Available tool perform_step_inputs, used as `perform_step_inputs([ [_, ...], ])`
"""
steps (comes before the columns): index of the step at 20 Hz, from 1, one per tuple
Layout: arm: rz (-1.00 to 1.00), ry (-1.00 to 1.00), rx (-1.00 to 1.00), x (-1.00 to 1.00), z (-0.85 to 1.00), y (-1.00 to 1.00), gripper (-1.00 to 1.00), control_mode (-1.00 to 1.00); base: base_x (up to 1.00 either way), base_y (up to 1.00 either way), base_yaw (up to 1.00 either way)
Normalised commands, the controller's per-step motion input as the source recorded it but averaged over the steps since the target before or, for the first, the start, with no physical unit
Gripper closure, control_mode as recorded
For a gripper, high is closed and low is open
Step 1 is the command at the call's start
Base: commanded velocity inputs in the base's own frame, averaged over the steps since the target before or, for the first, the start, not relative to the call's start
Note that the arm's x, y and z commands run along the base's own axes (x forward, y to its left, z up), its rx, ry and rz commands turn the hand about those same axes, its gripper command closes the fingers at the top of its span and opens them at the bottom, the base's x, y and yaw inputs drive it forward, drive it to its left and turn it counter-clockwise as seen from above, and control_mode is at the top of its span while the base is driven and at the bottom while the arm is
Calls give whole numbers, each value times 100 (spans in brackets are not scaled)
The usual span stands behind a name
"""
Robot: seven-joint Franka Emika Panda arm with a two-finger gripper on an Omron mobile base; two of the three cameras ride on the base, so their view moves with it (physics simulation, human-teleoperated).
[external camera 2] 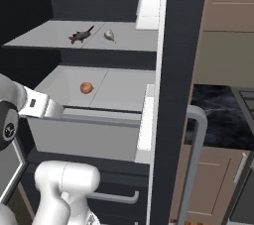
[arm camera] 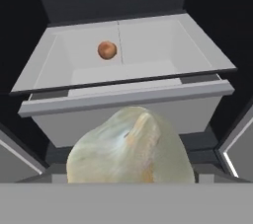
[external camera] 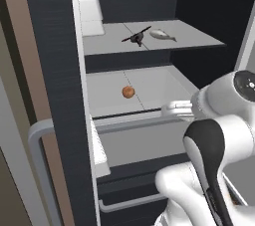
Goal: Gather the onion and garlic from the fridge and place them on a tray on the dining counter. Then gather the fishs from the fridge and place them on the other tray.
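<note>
A large pale garlic (arm camera: pixel 131 149) bulb sits right in front of the hand camera and hides the fingertips; my gripper (arm camera: pixel 129 181) is closed around it, in front of the open fridge (external camera: pixel 55 70). The small orange-brown onion (arm camera: pixel 107 50) lies alone on the glass shelf above the pulled-out pale grey bin (arm camera: pixel 123 97), further in than the garlic; it also shows as the onion (external camera: pixel 128 91) and the onion (external camera 2: pixel 87 87) in the base views. On the shelf above lies a silver-grey fish (external camera: pixel 162 34), also the fish (external camera 2: pixel 108 34). The trays and the dining counter are out of view.
A dark, spiky item (external camera: pixel 136 37) lies beside the fish on the upper shelf. The open fridge door (external camera 2: pixel 176 70) with its grey bar handle (external camera 2: pixel 198 140) stands close to the right of the bin. A white door bin (external camera 2: pixel 149 6) hangs at shelf height. Below are handled drawers (external camera: pixel 129 202).
</note>
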Motion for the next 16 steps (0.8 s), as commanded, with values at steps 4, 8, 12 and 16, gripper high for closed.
perform_step_inputs([
  [4, 0, 3, 0, -48, 20, -14, 100, -100, 0, 0, 0],
  [8, 0, 3, -2, -52, 3, -7, 100, -100, 0, 0, 0],
  [12, 0, 4, -2, -57, 0, -10, 100, -100, 0, 0, 0],
  [16, 0, 6, -2, -41, 1, -14, 100, -100, 0, 0, 0],
])
